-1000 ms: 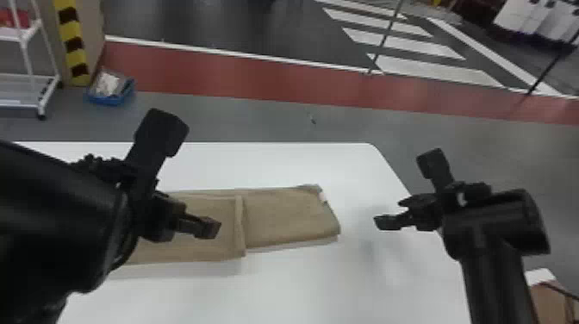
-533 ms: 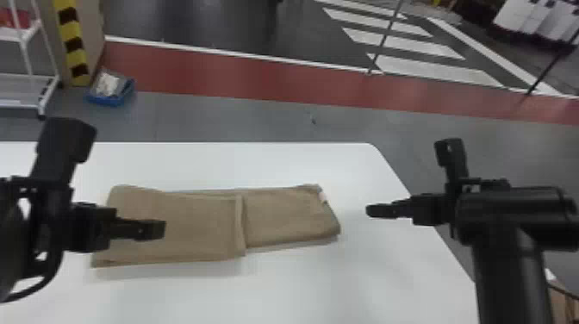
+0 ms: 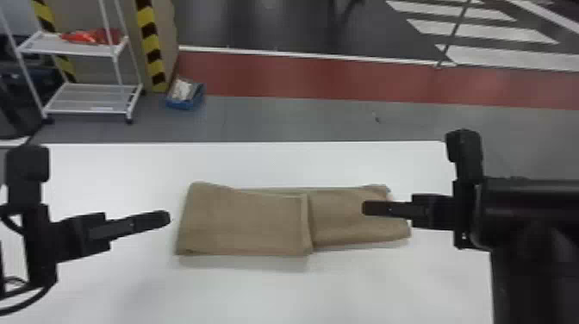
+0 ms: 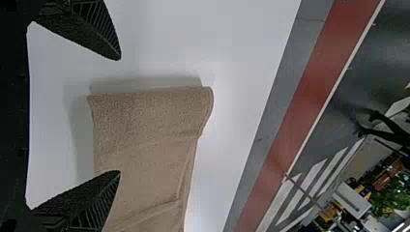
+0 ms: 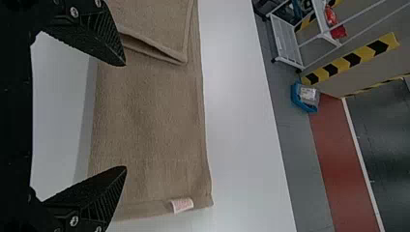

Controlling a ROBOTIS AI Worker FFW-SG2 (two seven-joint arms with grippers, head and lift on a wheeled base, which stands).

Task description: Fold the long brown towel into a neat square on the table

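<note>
Rounded black arms (image 3: 530, 207); looping dark cables (image 3: 30, 303); silver screws (image 5: 74, 221).

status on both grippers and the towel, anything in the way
Left gripper open, left of towel. Right gripper open, over towel's right part. Towel left part folded over. No obstruction seen on it.

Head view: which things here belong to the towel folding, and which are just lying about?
Part of the job:
- brown towel, partly folded
- white table under it
- left hand, open
- right hand, open

Just lying about:
- blue bin on the floor
- white rack
- red bundle on the rack's upper shelf
</note>
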